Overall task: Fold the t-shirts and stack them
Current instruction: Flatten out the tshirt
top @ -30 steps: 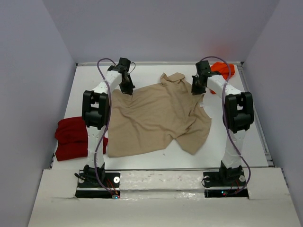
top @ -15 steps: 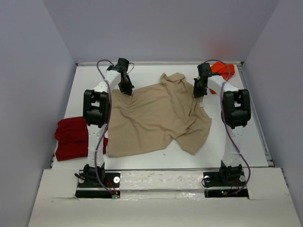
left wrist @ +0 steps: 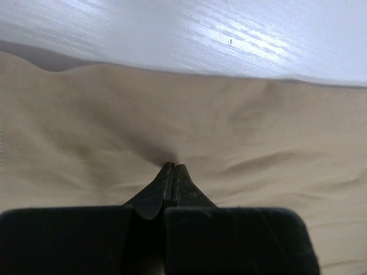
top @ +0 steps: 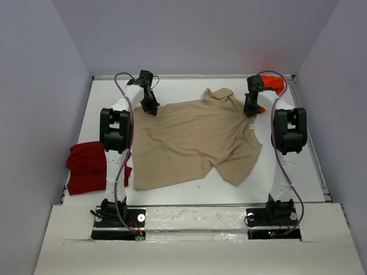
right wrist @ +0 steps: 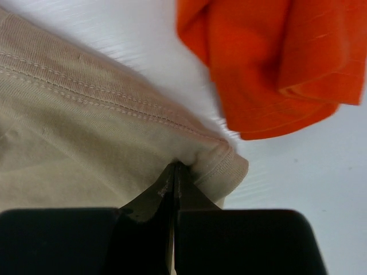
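The tan t-shirt with a collar lies spread across the middle of the table. My left gripper is shut on its far left part, pinching the tan cloth. My right gripper is shut on its far right sleeve hem. The bright orange t-shirt lies bunched in the far right corner, just beyond the right gripper, and fills the top right of the right wrist view. The dark red t-shirt lies folded at the near left.
White walls close in the table at the back and both sides. A raised rim runs along the far edge and a white ledge runs across the front, where both arm bases stand.
The right gripper has moved further right, pulling the tan shirt's upper part wider and flatter. The collar shifted right.
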You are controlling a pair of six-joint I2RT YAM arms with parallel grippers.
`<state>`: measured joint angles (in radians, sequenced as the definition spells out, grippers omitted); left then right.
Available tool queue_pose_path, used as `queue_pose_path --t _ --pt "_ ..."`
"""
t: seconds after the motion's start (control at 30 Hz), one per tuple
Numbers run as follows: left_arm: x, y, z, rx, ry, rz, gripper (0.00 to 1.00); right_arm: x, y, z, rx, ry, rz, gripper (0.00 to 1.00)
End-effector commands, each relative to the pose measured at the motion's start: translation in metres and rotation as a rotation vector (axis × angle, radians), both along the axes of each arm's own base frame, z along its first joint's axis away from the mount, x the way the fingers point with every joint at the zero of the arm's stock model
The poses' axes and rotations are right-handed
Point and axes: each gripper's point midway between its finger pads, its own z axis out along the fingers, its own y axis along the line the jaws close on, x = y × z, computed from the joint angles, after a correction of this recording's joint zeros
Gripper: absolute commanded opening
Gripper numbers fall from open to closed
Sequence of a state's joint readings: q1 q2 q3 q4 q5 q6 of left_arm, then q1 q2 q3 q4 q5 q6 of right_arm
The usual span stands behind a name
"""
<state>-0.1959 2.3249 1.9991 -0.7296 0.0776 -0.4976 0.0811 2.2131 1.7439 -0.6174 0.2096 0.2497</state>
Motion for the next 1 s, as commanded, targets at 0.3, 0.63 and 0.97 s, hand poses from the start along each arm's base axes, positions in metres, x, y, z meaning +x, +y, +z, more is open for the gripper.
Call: queue_pose_path --t 0.3,0.63,0.97 --pt "0.012 0.005 0.044 0.022 -0.094 -0.002 0.00 0.006 -0.047 0.017 -0.117 0.027 -0.043 0.00" --pt "0.024 0.011 -0.002 0.046 0.005 0.039 0.00 0.012 -0.035 0.044 -0.051 -0.056 -0.029 0.00" --pt "0.016 0.013 0.041 0.017 -0.106 0.050 0.00 0.007 0.027 0.120 0.006 -0.290 0.116 0.00"
